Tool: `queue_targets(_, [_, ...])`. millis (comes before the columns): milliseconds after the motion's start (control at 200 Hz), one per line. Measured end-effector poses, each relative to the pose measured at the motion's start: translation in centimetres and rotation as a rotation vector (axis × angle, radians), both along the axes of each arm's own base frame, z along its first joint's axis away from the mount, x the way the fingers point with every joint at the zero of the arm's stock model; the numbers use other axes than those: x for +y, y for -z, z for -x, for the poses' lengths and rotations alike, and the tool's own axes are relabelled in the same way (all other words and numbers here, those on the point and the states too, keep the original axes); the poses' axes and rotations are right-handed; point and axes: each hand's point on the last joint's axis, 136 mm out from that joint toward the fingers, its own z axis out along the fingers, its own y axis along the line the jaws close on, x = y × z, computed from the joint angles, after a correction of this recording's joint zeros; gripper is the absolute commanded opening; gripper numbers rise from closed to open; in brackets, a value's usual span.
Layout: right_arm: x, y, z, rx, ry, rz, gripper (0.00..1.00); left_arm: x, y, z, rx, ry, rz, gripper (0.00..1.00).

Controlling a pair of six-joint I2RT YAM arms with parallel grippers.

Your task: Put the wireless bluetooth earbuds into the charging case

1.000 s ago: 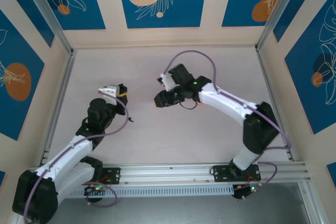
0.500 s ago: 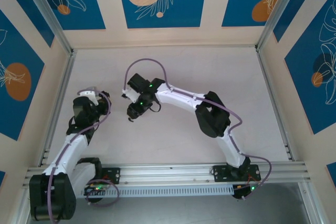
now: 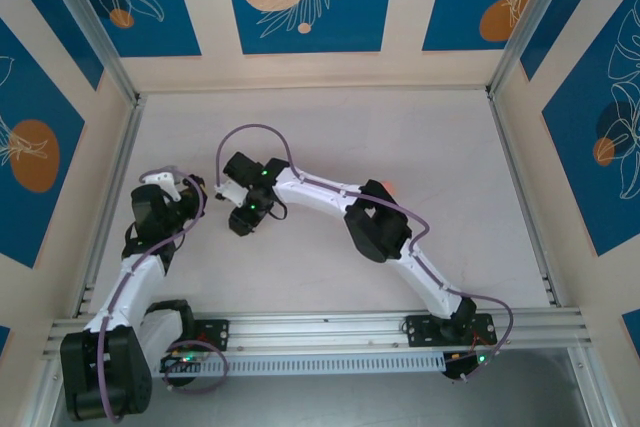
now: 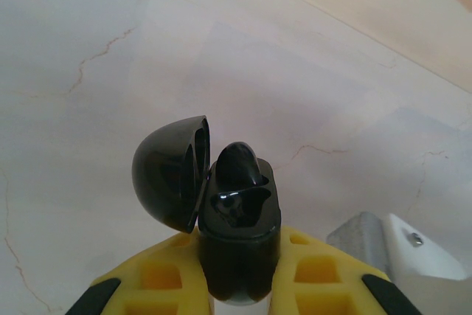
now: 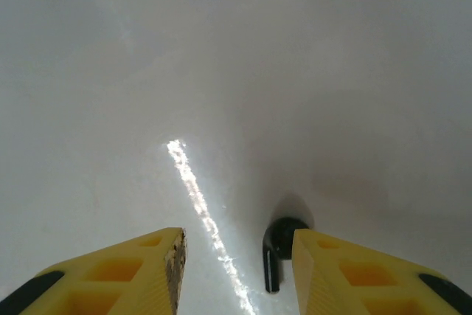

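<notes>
1. We see two arms, the left arm [image 3: 130, 282] and the right arm [image 3: 310, 187], both made of white shells between black joint housings.
2. A lilac cable [image 3: 250, 133] runs along each arm (in loose arcs near the wrists).
3. Small green lights [image 3: 263, 174] glow on the joints and at the bases.
4. On the left end effector [image 4: 240, 285] we find yellow fingers [image 4: 155, 282] with square recessed pockets, black at the outer edges.
5. Beside it, a pale bracket [image 4: 383, 245] carries a silver screw [image 4: 417, 239].
6. The right end effector [image 5: 236, 256] has the same yellow, pocketed build.

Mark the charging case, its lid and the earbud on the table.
charging case [image 4: 239, 248], left wrist view, front of its body.
lid [image 4: 166, 175], left wrist view, outer dome.
earbud [image 5: 285, 236], right wrist view, round bud end.
</notes>
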Motion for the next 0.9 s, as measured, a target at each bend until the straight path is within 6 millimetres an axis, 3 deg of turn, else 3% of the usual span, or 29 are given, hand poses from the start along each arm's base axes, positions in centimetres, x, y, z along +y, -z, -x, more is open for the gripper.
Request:
queue_targets(260, [-0.6, 2.0, -0.4, -0.023, 0.001, 0.052, 0.39, 0.0, 0.0, 0.0, -0.001, 0.000, 0.000, 0.14])
queue_targets(645, [-0.8, 2.4, -1.1, -0.076, 0.021, 0.078, 0.26, 0.0, -0.1, 0.0, -0.003, -0.001, -0.001, 0.14])
queue_targets(900, [-2.0, 2.4, -1.0, -0.093, 0.059, 0.067, 0.25, 0.0, -0.3, 0.1, -0.008, 0.002, -0.005, 0.13])
